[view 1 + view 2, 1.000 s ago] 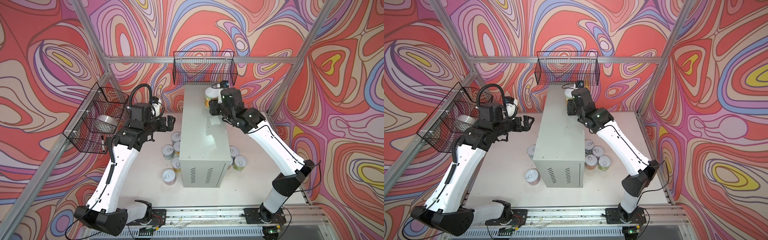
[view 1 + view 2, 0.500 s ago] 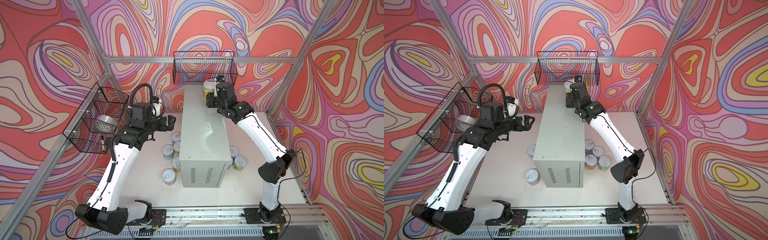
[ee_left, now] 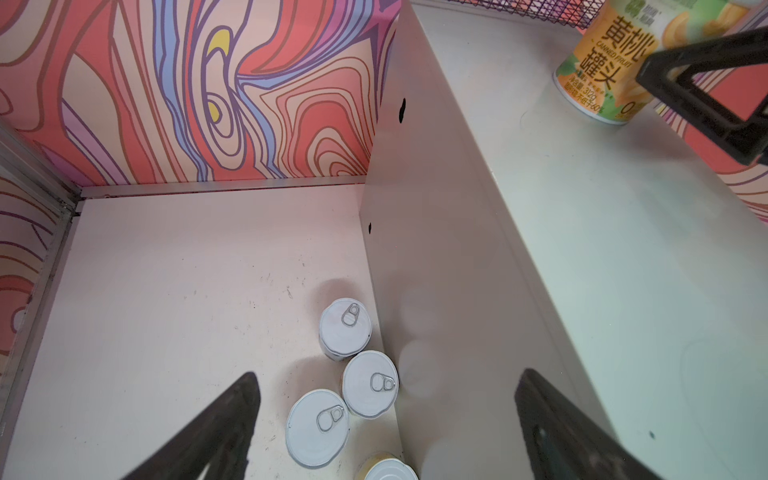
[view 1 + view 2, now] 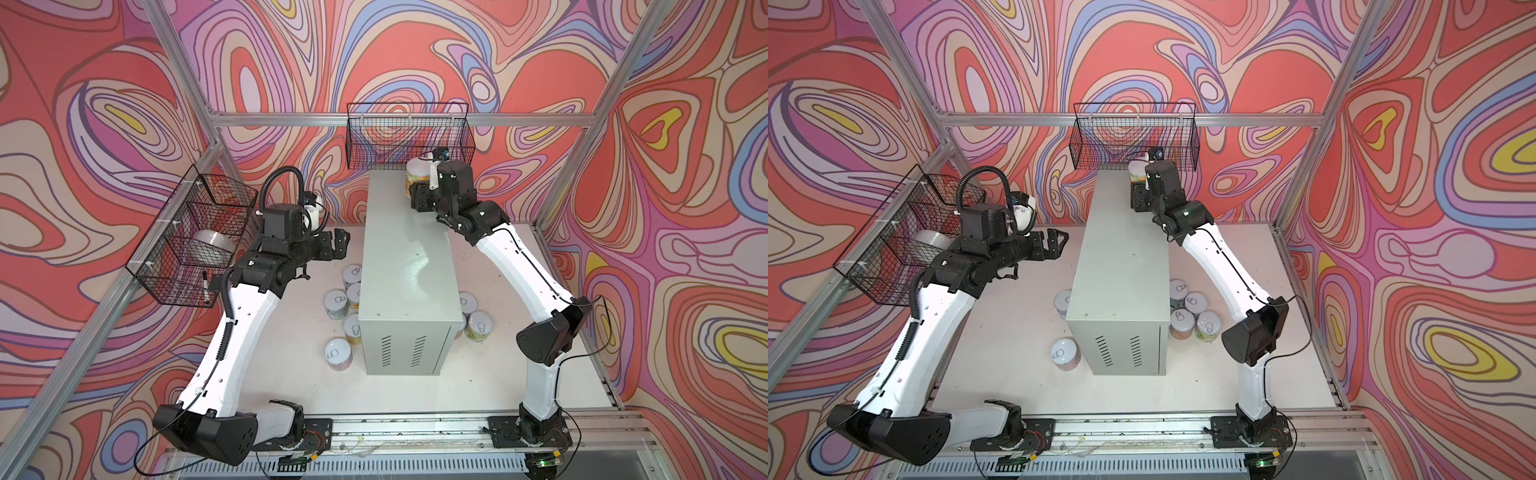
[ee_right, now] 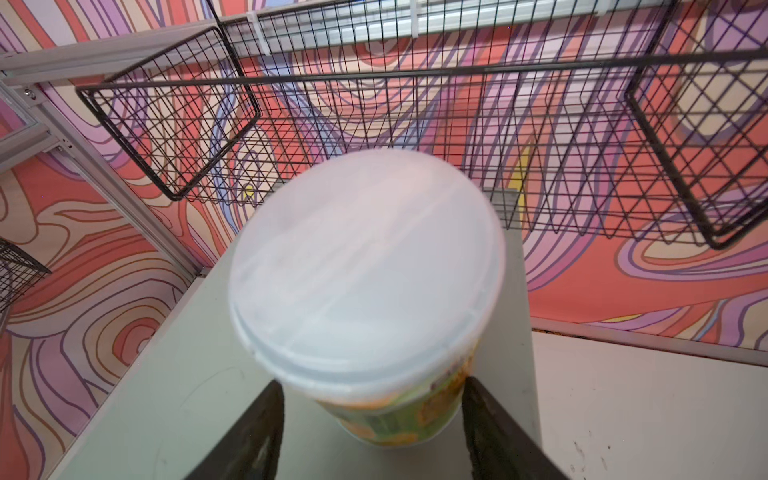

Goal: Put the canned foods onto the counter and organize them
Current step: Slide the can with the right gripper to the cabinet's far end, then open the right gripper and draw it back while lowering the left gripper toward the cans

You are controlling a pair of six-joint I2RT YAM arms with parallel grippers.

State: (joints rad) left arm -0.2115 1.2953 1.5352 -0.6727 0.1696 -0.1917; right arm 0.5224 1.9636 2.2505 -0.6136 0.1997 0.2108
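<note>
We are seeing the white table [image 4: 498,374] carrying everything, the grey counter [image 4: 403,257] standing upright mid-table, vent slits facing the arm bases. The back basket [image 4: 409,137], black wire, is hanging on the rear rail just above the counter's far end; wall pattern is showing through its mesh. The side basket [image 4: 166,270] is hanging on the left rail, split into sections. The left gripper [image 4: 337,245] is hovering beside the counter's left face, above the table, jaws spread wide, gripping nothing. The right gripper [image 5: 372,384] is sitting at the counter's far right corner, jaws partly spread either side of the yellow-orange can [image 5: 365,270]. In the right wrist view a gap is showing at one finger, the other finger is lying close against the label, and we cannot tell whether it is touching. The white roll [image 4: 210,247] is lying about midway along the side basket. The yellow-orange can is standing upright on the counter top at that far right corner, under the back basket, a cloudy plastic cap covering its top. The left-side cans [image 4: 336,303], five, are standing lids-up on the table in a loose line along the counter's left face. The right-side cans [image 4: 1196,303], four, are clustering lids-up on the table by the counter's right face. A dark marker [image 4: 205,286] is leaning at the side basket's near end.
</note>
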